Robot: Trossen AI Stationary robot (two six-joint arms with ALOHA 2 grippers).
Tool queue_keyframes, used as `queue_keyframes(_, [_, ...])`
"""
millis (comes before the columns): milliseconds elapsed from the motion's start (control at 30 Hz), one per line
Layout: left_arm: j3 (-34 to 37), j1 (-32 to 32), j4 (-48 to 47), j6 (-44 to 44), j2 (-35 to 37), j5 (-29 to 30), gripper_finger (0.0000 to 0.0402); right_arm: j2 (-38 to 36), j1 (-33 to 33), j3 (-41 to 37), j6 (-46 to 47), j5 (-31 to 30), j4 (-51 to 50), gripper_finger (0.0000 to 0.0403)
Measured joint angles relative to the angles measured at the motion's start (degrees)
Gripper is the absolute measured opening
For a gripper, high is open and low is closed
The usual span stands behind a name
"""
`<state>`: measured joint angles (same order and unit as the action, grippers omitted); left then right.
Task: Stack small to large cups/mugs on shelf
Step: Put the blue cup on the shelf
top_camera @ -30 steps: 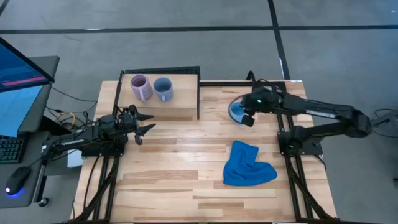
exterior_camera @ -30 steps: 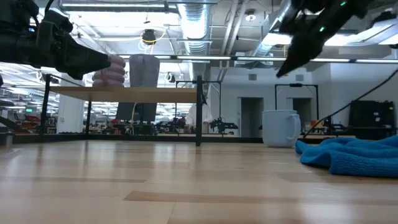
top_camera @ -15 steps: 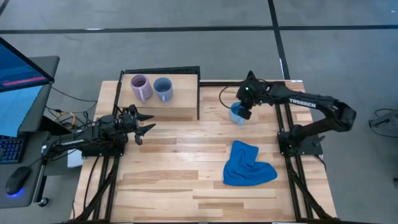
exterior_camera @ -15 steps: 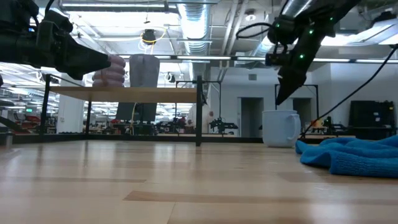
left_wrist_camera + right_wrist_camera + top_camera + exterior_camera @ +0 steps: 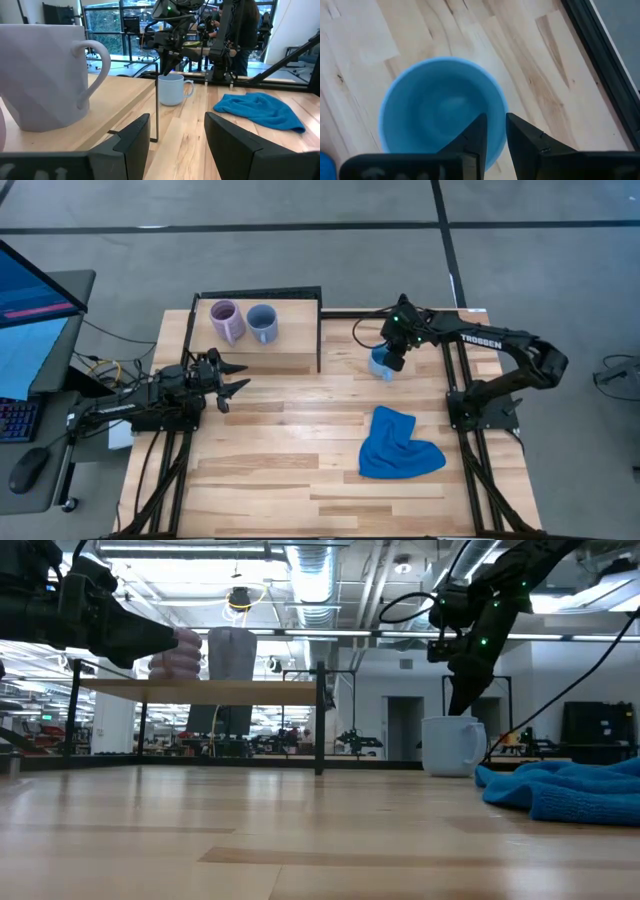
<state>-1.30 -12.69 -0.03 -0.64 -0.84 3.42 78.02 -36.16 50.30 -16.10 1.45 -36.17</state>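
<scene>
Slatted wood tabletop (image 5: 300, 450) carries everything you need to read: take the shelf (image 5: 262, 348) as your landmark. On it the pale purple mug (image 5: 226, 319) and the grey-blue mug (image 5: 262, 323) already stand upright, side by side and just apart, so two of three look placed (though side by side, not nested). What is left is the bright light blue mug (image 5: 381, 363), upright on the tabletop beyond the shelf's right end, with the blue cloth (image 5: 398, 444) further out from it. Your right gripper (image 5: 392, 361) hangs directly over that mug, fingers nearly together astride its rim, not yet clamped as far as I can judge. Your left gripper (image 5: 237, 376) waits with fingers apart, empty, just in front of the shelf
</scene>
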Motion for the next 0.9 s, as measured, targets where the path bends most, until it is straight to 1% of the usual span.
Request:
queue_keyframes(533, [0.0, 0.0, 0.0, 0.0, 0.0, 0.0, 0.0180, 0.0, 0.2, -0.1, -0.9, -0.2, 2.4, 0.0093])
queue_keyframes(900, [0.0, 0.0, 0.0, 0.0, 0.0, 0.0, 0.0180, 0.0, 1.6, -0.1, -2.4, -0.7, 4.8, 0.0093])
